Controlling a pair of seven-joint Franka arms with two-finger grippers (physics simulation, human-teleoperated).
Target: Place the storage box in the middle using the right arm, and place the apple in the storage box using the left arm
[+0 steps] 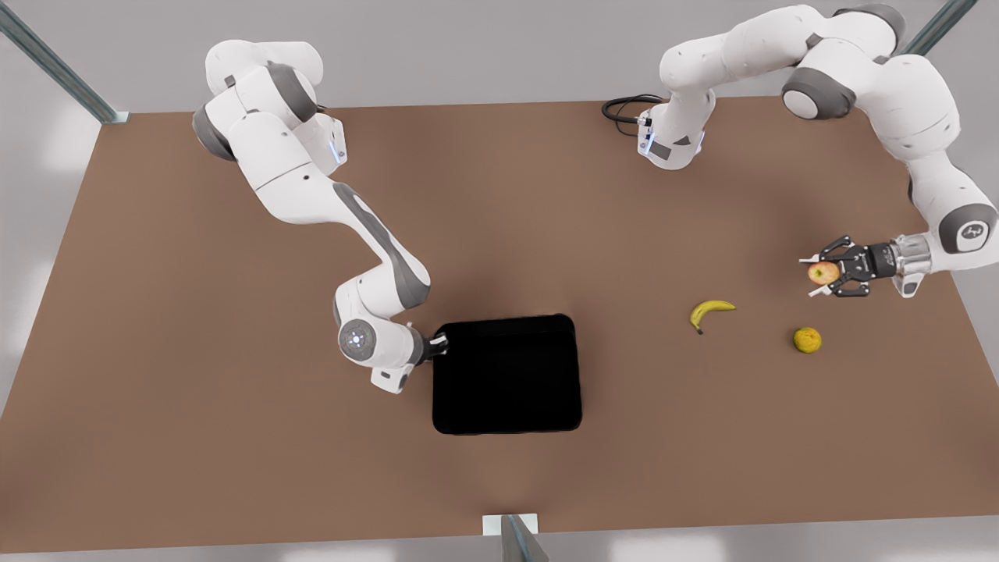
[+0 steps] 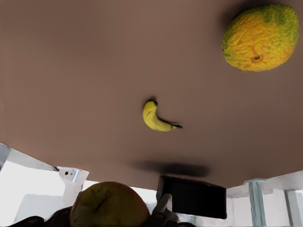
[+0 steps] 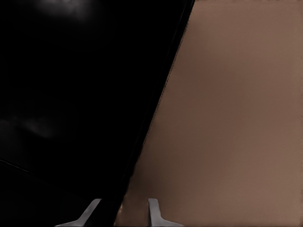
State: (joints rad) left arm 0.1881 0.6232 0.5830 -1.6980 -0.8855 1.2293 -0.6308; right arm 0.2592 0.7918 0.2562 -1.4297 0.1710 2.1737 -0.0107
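Storage box (image 1: pixel 507 375) near table centre, wall straddled at nine o'clock by right gripper (image 1: pixel 439 343), probably stiff, light, glossy-slick; apple (image 1: pixel 822 272) aloft at three o'clock, clamped in left gripper (image 1: pixel 829 272), firm, round, liable to roll.

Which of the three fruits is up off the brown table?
The small red-and-yellow apple, held in the left gripper. The curved yellow banana and dimpled yellow-orange round fruit lie on the table.

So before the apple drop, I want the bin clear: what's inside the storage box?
The storage box looks empty, though its black interior hides detail. The apple sits in the left pincer; the right pincer straddles the box's wall.
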